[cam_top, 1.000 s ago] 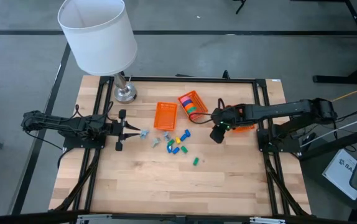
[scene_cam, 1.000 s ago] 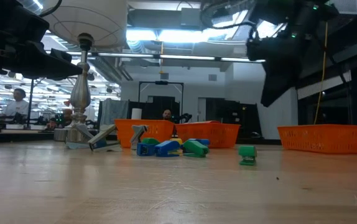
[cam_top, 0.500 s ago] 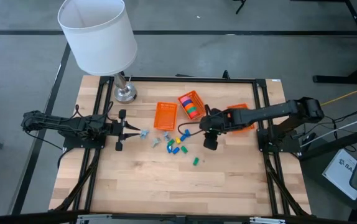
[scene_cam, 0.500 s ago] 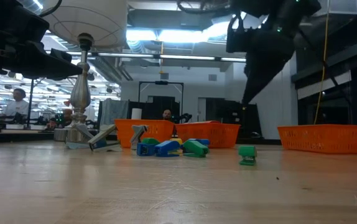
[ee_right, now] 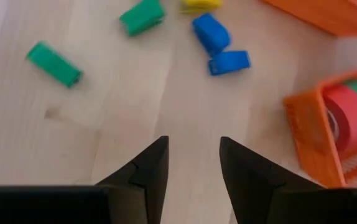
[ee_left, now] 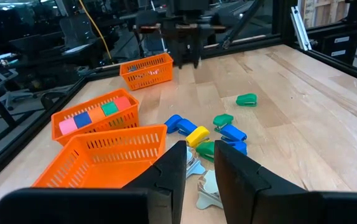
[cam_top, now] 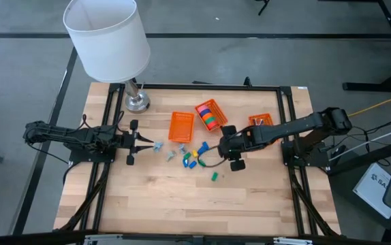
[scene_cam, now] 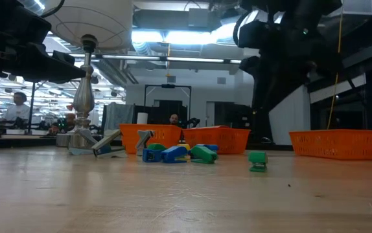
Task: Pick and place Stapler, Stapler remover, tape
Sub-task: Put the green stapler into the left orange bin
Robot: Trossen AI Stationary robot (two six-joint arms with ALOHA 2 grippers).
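Note:
Several small staplers, blue, yellow and green (cam_top: 193,157), lie loose mid-table, with one green stapler (cam_top: 214,176) apart toward the near edge. Three grey staple removers (cam_top: 171,155) lie just left of them, one (ee_left: 198,172) right in front of my left gripper (cam_top: 146,145), which rests low at the table's left, open and empty. The tape rolls (cam_top: 210,116) stand on edge in an orange basket (ee_right: 303,130). My right gripper (cam_top: 223,148) hangs open and empty above the table, slanting down, just right of the staplers (ee_right: 219,46).
An empty orange basket (cam_top: 181,126) sits left of the tape basket, and a third orange basket (cam_top: 260,121) stands behind my right arm. A lamp with a white shade (cam_top: 107,37) and metal foot (cam_top: 137,102) stands at the far left corner. Bare wood fills the table's near half.
My right gripper has moved toward the table's near edge and a little toward its left, coming beside the loose staplers, and has rolled about its own axis. It has stayed open. The third basket behind the arm now shows. Nothing on the table has moved.

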